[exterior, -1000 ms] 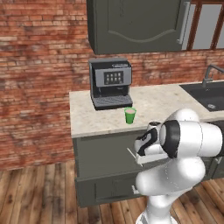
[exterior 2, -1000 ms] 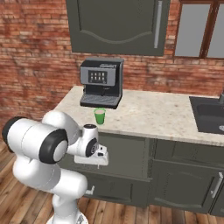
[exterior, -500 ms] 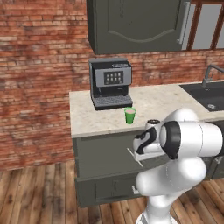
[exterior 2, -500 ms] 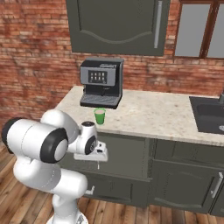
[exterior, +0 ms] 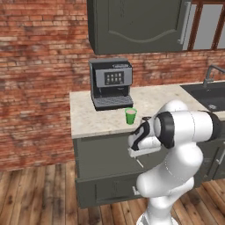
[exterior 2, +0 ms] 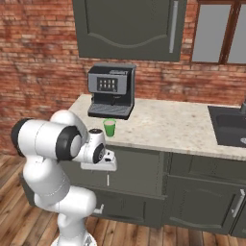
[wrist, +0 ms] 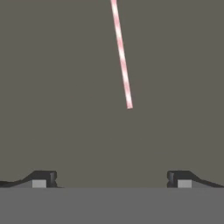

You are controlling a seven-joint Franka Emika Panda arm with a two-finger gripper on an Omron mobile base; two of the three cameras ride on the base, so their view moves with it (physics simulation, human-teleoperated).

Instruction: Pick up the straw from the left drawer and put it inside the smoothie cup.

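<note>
Hand view: thin pink-and-white striped straw (wrist: 121,54) lies on the flat dark grey-green floor of the left drawer (wrist: 52,87), long axis running away from the two-finger gripper (wrist: 111,178), near end ahead of and roughly centred between the fingertips, which stand wide apart and hold nothing. Judgement: the hand must advance along the straw before closing. Base views add what the hand view lacks: the small bright green smoothie cup (exterior: 130,116) on the speckled counter (exterior: 88,121), above the gripper.
</note>
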